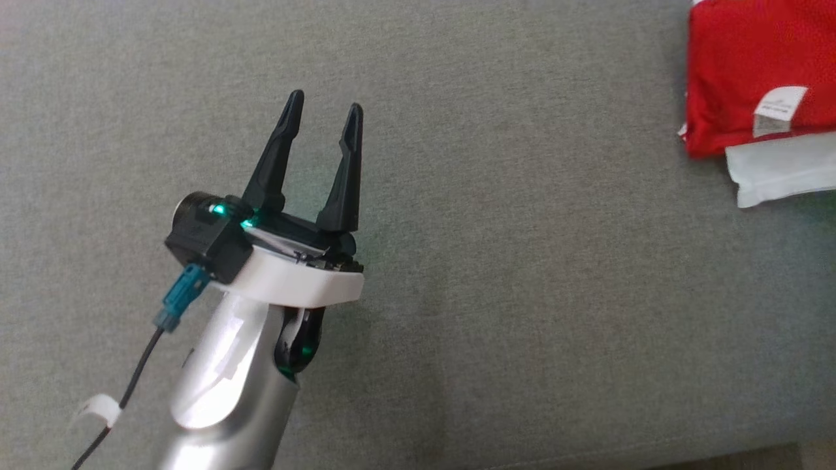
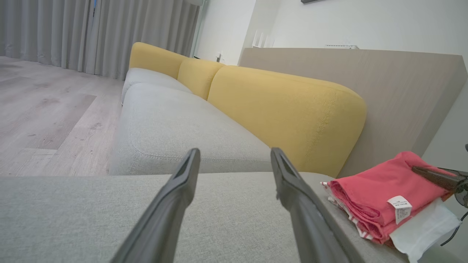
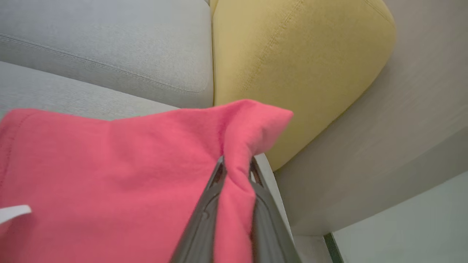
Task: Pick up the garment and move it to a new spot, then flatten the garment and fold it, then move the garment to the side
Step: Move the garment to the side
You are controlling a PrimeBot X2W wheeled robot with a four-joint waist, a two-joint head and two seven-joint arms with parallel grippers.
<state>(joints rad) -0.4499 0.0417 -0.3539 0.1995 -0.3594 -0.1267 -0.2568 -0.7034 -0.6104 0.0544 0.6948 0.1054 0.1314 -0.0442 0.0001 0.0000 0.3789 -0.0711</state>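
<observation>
The garment (image 1: 751,65) is a folded red piece with a white label and a white layer under it, lying at the far right of the grey seat. From the left wrist it shows as a red bundle (image 2: 380,190) at the lower right. My right gripper (image 3: 236,171) is shut on a pinched fold of the red garment (image 3: 109,164) near its corner. One dark finger of it (image 2: 435,177) rests on the bundle's far side. My left gripper (image 1: 323,114) hovers open over bare cushion left of centre, well clear of the garment, with nothing between its fingers (image 2: 182,186).
The grey sofa seat (image 1: 522,294) spreads under both arms, its front edge at the lower right. Yellow back cushions (image 2: 285,109) and a wooden panel (image 2: 402,91) stand behind the garment. Wood floor (image 2: 44,109) and curtains lie beyond the sofa's far end.
</observation>
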